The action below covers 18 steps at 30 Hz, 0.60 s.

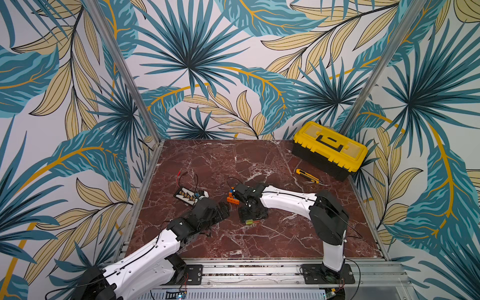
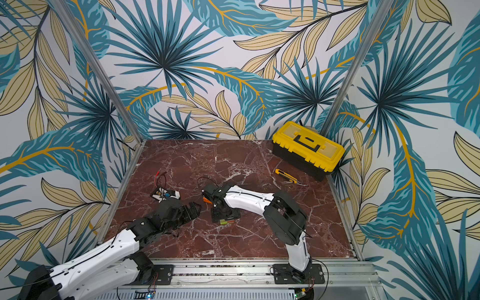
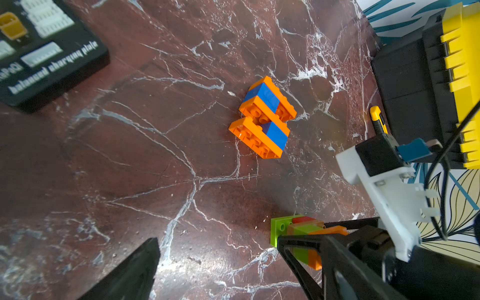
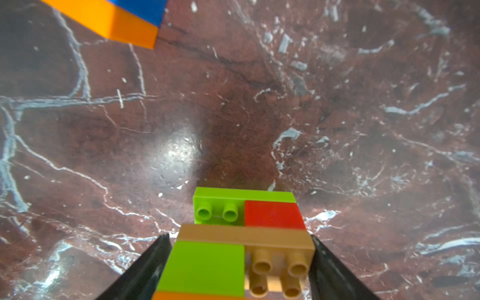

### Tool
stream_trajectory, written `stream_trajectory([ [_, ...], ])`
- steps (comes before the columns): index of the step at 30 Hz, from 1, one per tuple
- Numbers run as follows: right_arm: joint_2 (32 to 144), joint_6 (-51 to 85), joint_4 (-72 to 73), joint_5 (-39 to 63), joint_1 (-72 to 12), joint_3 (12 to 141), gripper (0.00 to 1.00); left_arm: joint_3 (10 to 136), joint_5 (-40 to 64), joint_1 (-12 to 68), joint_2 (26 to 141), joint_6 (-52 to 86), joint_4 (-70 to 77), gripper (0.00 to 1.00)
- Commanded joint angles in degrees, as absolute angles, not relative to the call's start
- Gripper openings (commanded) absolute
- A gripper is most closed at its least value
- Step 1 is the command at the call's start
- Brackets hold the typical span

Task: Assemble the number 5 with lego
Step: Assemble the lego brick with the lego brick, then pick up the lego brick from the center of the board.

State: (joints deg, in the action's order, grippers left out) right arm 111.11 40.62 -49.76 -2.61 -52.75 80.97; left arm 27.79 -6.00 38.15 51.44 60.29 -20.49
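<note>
Item: green, red, tan and orange lego stack, lying flat on the marble table about mid-table, directly under the right gripper. Its fingers stand close on either flank, and I cannot tell whether they pinch it or merely bracket it. Companion item: orange-and-blue lego figure, loose on the table just beyond, beside the right arm's wrist. Also present: the left gripper, spread wide, empty, near the right one. Hazards, as I judge them: a lift with a finger dragging on the tan layer would likely tip or split the stack. The two grippers also sit close enough that a careless swing could bump them together or sweep the orange-and-blue figure away. Surroundings: charging board with loose wires near the left rail; utility knife and yellow toolbox in the far right corner, well apart. Open room: the near half and the far centre of the table.
</note>
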Motion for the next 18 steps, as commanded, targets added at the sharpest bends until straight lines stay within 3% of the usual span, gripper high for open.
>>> stream_trajectory([
  [1, 106.19, 39.90, -49.83, -4.53, -52.54, 79.37, 0.97, 29.62, -6.34, 37.84, 50.59, 59.17, -21.96, 1.00],
  [9, 91.78, 28.92, -39.43, -4.69, -50.35, 69.78, 0.99, 28.37, -5.04, 37.87, 48.27, 57.49, -20.39, 1.00],
  [15, 83.14, 13.19, -23.75, 6.95, -42.83, 57.51, 0.99, 28.08, -0.29, 37.80, 48.66, 55.10, -17.64, 1.00],
  [18, 80.06, 0.62, -20.95, 8.21, -42.30, 54.33, 0.93, 27.54, 2.07, 37.92, 49.57, 54.89, -16.45, 1.00],
])
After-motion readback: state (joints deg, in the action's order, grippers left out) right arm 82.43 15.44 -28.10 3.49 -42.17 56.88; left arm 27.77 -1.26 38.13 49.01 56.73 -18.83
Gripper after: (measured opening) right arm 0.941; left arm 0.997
